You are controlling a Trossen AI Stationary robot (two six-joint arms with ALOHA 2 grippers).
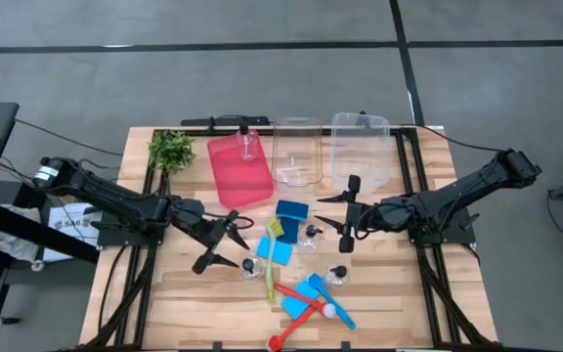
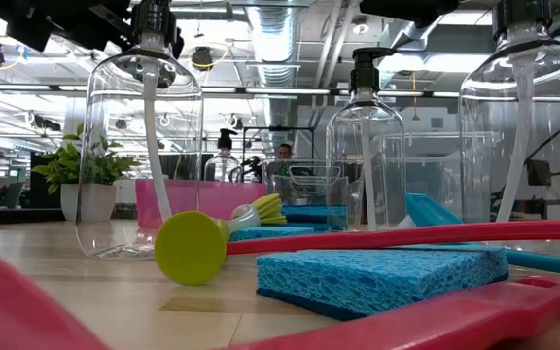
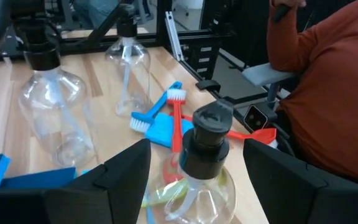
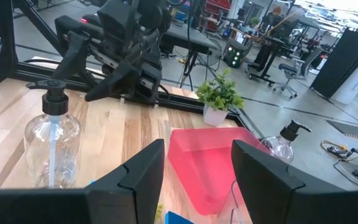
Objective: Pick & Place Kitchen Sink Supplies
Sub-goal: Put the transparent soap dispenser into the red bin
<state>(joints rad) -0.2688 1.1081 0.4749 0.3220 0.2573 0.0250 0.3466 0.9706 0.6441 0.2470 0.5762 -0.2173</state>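
Observation:
My left gripper [image 1: 221,242] stands open at the table's left-centre. Its fingers flank the black pump top of a clear bottle [image 3: 204,155] without touching it. That bottle [image 1: 250,267] stands upright on the wood. My right gripper [image 1: 350,213] hangs open at right-centre, above the table, with nothing between its fingers. Two more clear bottles [image 1: 309,235] [image 1: 338,276] stand nearby. Blue sponges [image 1: 291,210] [image 1: 274,251] [image 1: 301,298] lie flat. A yellow-green brush [image 1: 271,269], a red brush [image 1: 291,328] and a blue brush [image 1: 332,305] lie near the front edge.
A red bin [image 1: 239,168] at the back holds another clear bottle [image 1: 247,145]. Two clear bins [image 1: 296,152] [image 1: 360,147] stand to its right, a leafy plant [image 1: 171,149] to its left. A person in a rust-red sleeve [image 3: 328,81] sits beyond the table's edge.

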